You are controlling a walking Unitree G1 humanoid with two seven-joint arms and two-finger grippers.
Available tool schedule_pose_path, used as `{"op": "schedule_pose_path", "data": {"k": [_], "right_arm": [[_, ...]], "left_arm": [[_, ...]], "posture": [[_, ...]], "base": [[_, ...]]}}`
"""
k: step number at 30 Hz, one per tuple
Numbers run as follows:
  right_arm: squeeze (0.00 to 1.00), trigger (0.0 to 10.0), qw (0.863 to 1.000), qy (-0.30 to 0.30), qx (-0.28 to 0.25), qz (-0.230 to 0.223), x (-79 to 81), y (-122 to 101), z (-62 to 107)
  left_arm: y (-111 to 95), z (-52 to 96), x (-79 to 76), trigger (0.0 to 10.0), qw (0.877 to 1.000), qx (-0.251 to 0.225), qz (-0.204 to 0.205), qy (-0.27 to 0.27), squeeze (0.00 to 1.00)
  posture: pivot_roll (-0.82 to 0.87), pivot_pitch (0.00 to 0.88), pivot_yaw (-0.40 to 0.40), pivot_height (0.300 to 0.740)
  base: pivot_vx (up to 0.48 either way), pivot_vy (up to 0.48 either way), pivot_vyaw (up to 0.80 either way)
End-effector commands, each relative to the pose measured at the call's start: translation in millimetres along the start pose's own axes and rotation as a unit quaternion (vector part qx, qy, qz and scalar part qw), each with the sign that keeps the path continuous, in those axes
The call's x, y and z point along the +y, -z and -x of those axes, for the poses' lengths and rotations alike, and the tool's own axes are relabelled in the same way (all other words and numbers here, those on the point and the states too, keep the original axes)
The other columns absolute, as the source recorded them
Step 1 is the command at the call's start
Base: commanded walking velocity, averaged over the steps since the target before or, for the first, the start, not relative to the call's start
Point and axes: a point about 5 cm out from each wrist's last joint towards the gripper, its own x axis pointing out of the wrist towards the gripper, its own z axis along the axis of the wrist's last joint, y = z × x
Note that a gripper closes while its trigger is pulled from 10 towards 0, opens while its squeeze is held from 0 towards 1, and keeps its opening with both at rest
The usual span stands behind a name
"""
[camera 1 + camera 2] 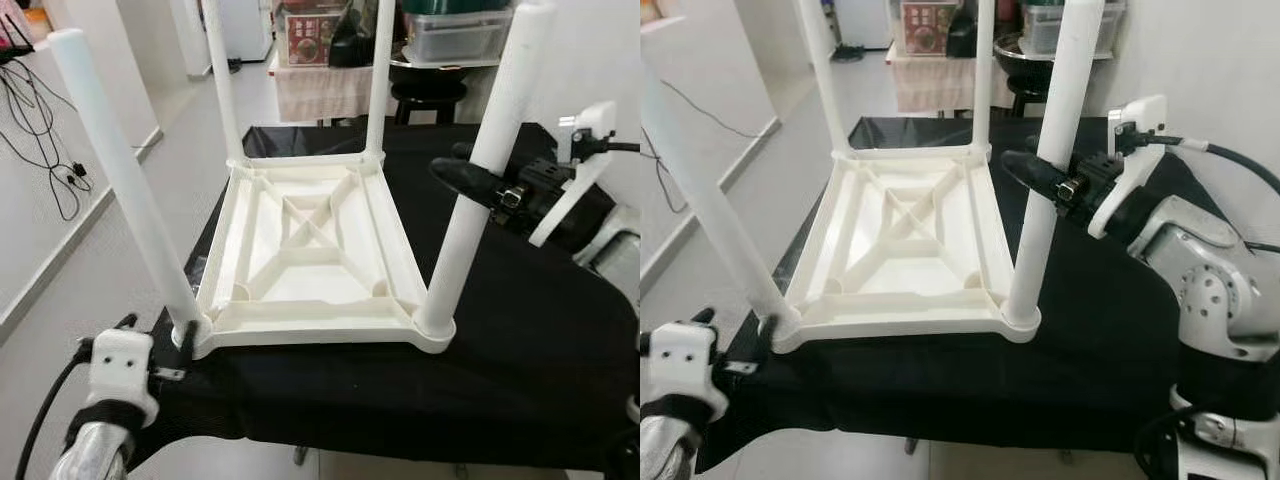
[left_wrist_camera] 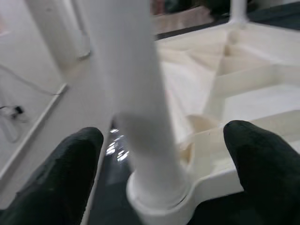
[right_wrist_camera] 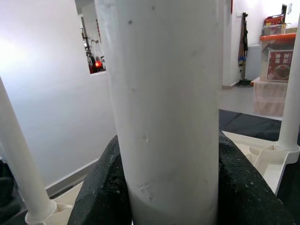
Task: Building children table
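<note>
A black cloth [image 1: 520, 350] covers the work surface, and the white children table [image 1: 310, 250] lies upside down on it with all four legs standing in their corner sockets. The right gripper [image 1: 1045, 178] is clenched round the near right leg [image 1: 480, 180] partway up, while the left gripper [image 2: 164, 176] sits low at the near left leg [image 1: 125, 180], fingers spread either side without touching. The build looks nearly finished; seating the legs firmly and turning it upright seem left
</note>
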Motion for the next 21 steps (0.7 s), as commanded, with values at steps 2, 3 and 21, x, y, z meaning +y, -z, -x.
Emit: {"op": "schedule_pose_path", "data": {"k": [2,3,21], "right_arm": [[0.00,0.0,0.999,-0.029,0.007,-0.023,10.2,6,-3.6],[0.00,0.0,0.999,-0.029,0.007,-0.023,10.2,6,-3.6],[0.00,0.0,0.999,-0.037,0.008,-0.025,16.8,4,-1.8]], "left_arm": [[3,-7.5,-1.2,10.0,1.000,-0.001,0.025,0.009,1.00],[3,-7.5,-1.2,10.0,1.000,-0.001,0.025,0.009,1.00],[37,-24.0,19.3,10.0,0.998,0.028,0.044,-0.032,0.00]], "posture": [[-0.05,0.030,0.004,0.740],[-0.05,0.030,0.004,0.740],[-0.08,0.050,-0.001,0.740]], "base": [[0.000,0.000,0.00],[0.000,0.000,0.00],[0.000,0.000,0.00]]}}
